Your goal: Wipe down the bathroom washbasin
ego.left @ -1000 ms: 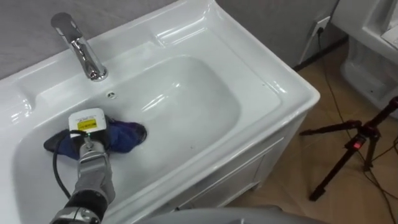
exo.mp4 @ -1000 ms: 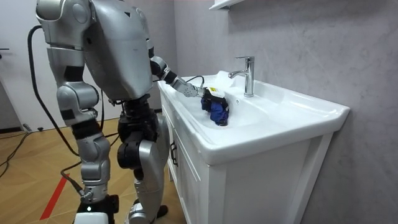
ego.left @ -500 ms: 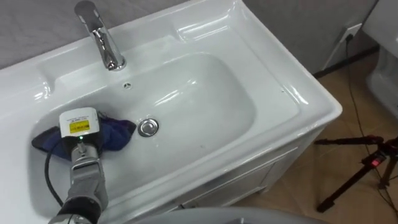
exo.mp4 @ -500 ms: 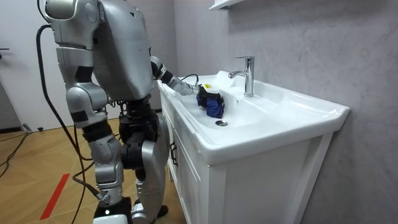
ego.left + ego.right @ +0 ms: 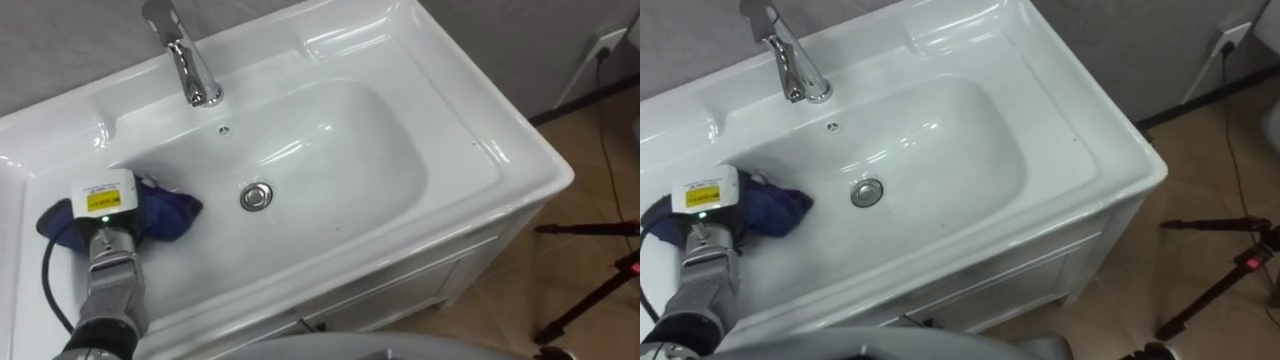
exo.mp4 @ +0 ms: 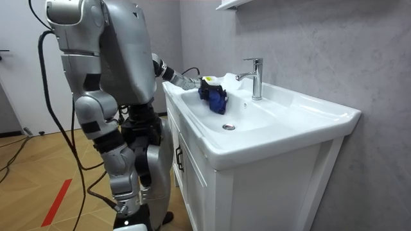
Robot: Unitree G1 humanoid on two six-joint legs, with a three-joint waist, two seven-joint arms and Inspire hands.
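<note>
Over at 9 o'clock from the drain [image 5: 256, 196], we've got the blue cloth [image 5: 172, 209] bunched up and lifted off the bottom of the basin [image 5: 480, 150], right against its left wall. The left hand [image 5: 103, 198] grips the cloth, with the arm coming in from 7 o'clock. Its fingers are under the white tag, closed on the fabric. The drain is uncovered, a little apart from the cloth's edge. The tap [image 5: 190, 62] stands at 11 o'clock from the drain, on the back ledge.

From the room view, the robot stands at the cabinet [image 6: 257, 192] on the room view's left, left arm stretched over the rim. The right hand [image 6: 130, 222] hangs low by its leg. A tripod [image 5: 1225, 268] stands on the floor [image 5: 1240, 180] at 4 o'clock from the basin.
</note>
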